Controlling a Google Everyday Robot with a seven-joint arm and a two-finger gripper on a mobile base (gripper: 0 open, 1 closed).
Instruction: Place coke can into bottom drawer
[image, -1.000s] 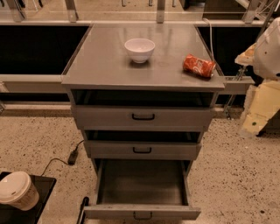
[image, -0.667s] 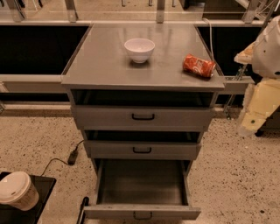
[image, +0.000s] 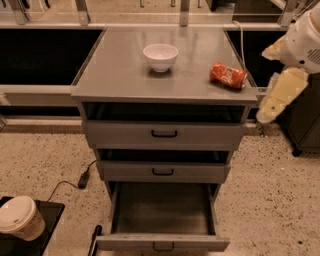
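Coke can (image: 228, 75) lies on its side on the grey cabinet top (image: 125, 75), near the right edge and well to the right of the white bowl (image: 160, 56). The gripper (image: 270, 107) hangs off the cabinet's right side, above the level of the top and apart from the can; it holds nothing, and whether it is apart or together I cannot tell.

The bottom drawer (image: 162, 243) is pulled out toward the near side and looks bare inside, while the 2 shallower drawers (image: 164, 134) above it are shut or nearly so. So the step in hand, as I judge it, is reaching for the can.

To do it well, the arm should move left above the top first, then come down over the can across its short axis, since a can lying down may roll toward the right edge if nudged. A dented wall may also give under a hard squeeze, so a moderate grip seems wise.

Most of the arm is cut off by the right border, and the drawer's near front is cropped at the bottom. A paper cup with a lid (image: 19, 218) sits at the near left, partly cut off.
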